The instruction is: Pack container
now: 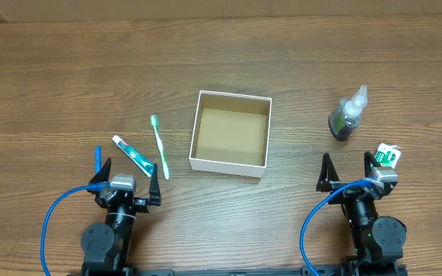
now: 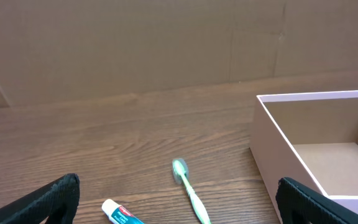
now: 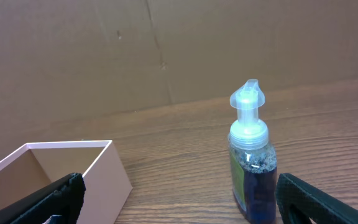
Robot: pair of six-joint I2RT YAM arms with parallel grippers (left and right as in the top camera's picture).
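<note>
Container (image 1: pixel 227 164) is set mid-table, empty. L gripper (image 1: pixel 129 169) & R gripper (image 1: pixel 347 165) are held apart, nothing gripped. Risk: pump bottle (image 1: pixel 347 115), far right, could be tipped by a high grasp; toothbrush (image 1: pixel 159 146) could be snagged on rim if dropped crooked.

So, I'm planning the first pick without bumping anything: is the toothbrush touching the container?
Apart. The overhead view shows a strip of bare table between the toothbrush and the left wall of the container. The left wrist view shows the same gap.
</note>
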